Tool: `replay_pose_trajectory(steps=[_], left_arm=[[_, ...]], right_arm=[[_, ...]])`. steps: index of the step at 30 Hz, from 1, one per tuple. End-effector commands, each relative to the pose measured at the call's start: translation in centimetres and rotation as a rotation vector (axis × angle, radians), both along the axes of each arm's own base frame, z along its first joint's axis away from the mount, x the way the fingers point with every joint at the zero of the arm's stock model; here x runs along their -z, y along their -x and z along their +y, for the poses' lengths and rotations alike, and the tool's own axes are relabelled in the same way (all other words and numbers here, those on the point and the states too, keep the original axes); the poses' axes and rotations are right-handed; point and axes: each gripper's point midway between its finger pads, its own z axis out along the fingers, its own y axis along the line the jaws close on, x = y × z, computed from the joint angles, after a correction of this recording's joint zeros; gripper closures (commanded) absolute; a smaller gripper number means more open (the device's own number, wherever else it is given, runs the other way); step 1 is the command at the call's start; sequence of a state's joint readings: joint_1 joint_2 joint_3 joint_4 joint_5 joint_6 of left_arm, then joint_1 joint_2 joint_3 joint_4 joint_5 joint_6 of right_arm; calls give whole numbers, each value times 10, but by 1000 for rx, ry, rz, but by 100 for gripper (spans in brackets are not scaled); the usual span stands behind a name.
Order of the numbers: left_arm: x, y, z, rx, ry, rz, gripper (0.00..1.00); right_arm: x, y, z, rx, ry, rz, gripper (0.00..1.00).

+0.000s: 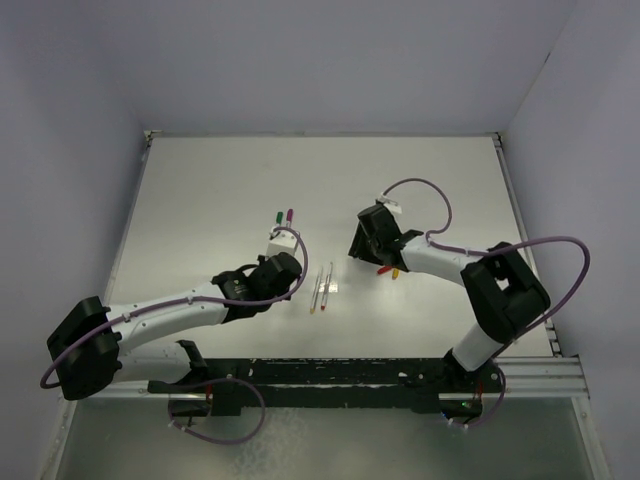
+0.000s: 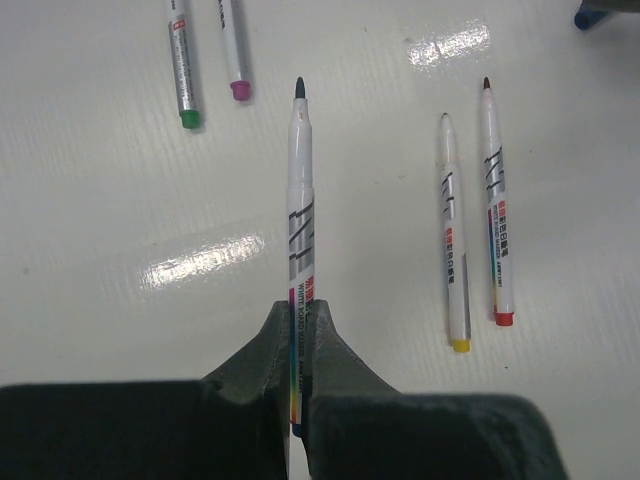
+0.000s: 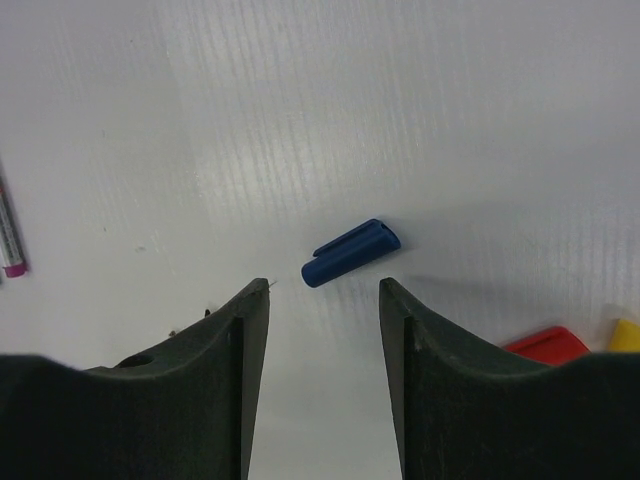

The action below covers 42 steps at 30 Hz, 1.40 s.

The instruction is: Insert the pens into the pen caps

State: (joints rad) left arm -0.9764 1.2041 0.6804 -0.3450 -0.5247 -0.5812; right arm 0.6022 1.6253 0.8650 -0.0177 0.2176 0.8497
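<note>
My left gripper (image 2: 300,308) is shut on a silvery-white pen (image 2: 298,200) held above the table, its dark bare tip pointing away. Two uncapped pens lie to its right, one yellow-ended (image 2: 455,240) and one red-ended (image 2: 497,210). A green-ended pen (image 2: 183,70) and a purple-ended pen (image 2: 232,50) lie ahead on the left. My right gripper (image 3: 323,288) is open just above the table. A blue pen cap (image 3: 350,253) lies on its side right beyond its fingertips, touching neither. A red cap (image 3: 548,343) and a yellow cap (image 3: 625,333) lie at its right.
From above, the two arms face each other across the table's middle, the left gripper (image 1: 280,262) and the right gripper (image 1: 370,240) about two hands' widths apart. The loose pens (image 1: 322,290) lie between them. The red and yellow caps (image 1: 388,270) sit under the right wrist.
</note>
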Motion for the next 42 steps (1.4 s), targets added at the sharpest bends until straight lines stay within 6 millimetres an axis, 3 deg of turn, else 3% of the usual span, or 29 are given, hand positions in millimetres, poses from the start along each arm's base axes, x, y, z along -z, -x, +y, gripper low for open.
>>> replay_pose_trajectory(steps=[1,12,22,24,26,27,42], left_arm=[[-14,-8,-5,6,27,-47,100],[-12,-8,-6,10,17,-41,100],[-11,-10,-7,9,6,-43,100],[-10,-10,-7,8,4,-40,100],[-9,-10,-6,4,5,-40,100],[-9,-10,-6,2,3,-40,100],[-10,-9,-4,-7,11,-45,100]], right_arm=[[10,2,0,22,0,27,49],[21,-6,6,11,34,63,48],[36,-10,-7,4,155,95,54],[44,-6,-11,-7,185,119,62],[46,-7,-12,-14,200,129,90],[44,-9,-9,-16,199,127,93],[69,9,-23,-71,291,224,80]])
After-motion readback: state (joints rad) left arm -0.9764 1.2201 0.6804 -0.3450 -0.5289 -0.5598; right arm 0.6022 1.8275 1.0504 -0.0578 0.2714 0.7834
